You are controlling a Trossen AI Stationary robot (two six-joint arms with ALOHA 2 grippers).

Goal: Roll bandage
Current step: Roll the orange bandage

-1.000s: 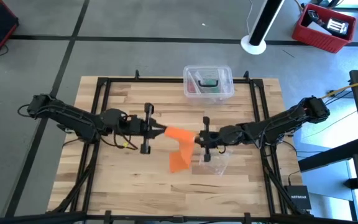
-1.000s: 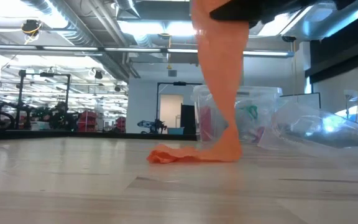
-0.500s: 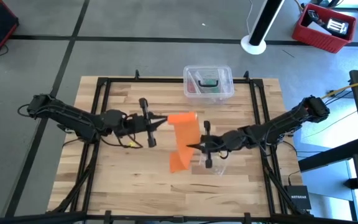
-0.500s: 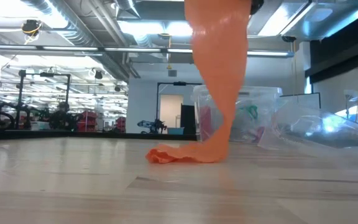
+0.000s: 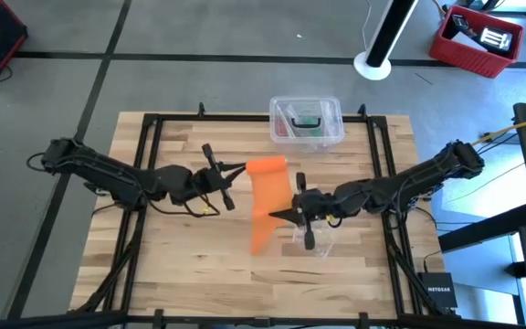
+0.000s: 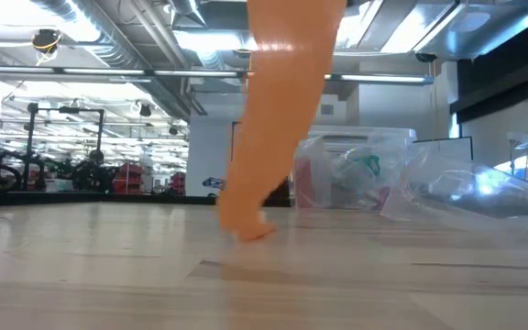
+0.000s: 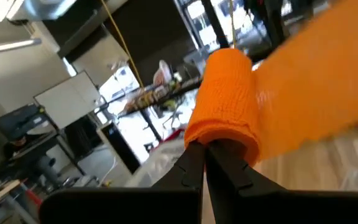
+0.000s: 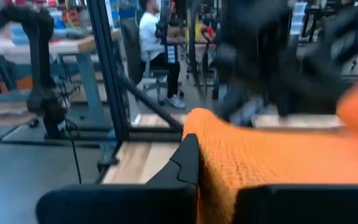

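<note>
The orange bandage [image 5: 265,196] hangs between my two grippers over the middle of the table. Its rolled end [image 7: 225,99] is at my left gripper [image 5: 241,170], which is shut on it. From the roll the flat band runs toward the near edge to my right gripper [image 5: 275,216], shut on the band. Below that the band drops to the table, where only its loose end [image 6: 248,229] touches the wood. My left gripper pinches the rolled end of the bandage at its near face [image 7: 211,142] between both fingertips, coming level from the table's left. The roll is lifted clear. My right gripper holds the flat band partway along [image 8: 219,168] between its fingers, level from the right, across the band. The tail hangs below it.
A clear plastic box [image 5: 306,121] with small items stands at the far edge. A crumpled clear plastic bag [image 5: 320,239] lies under my right gripper. A black frame [image 5: 144,137] runs around the tabletop. The room beyond shows a seated person [image 8: 151,37].
My right gripper has risen and shifted toward the near edge, still shut on the band. That drew the heap of tail off the table until only its end touches. My left gripper has rolled about its own axis and the roll has turned with it.
</note>
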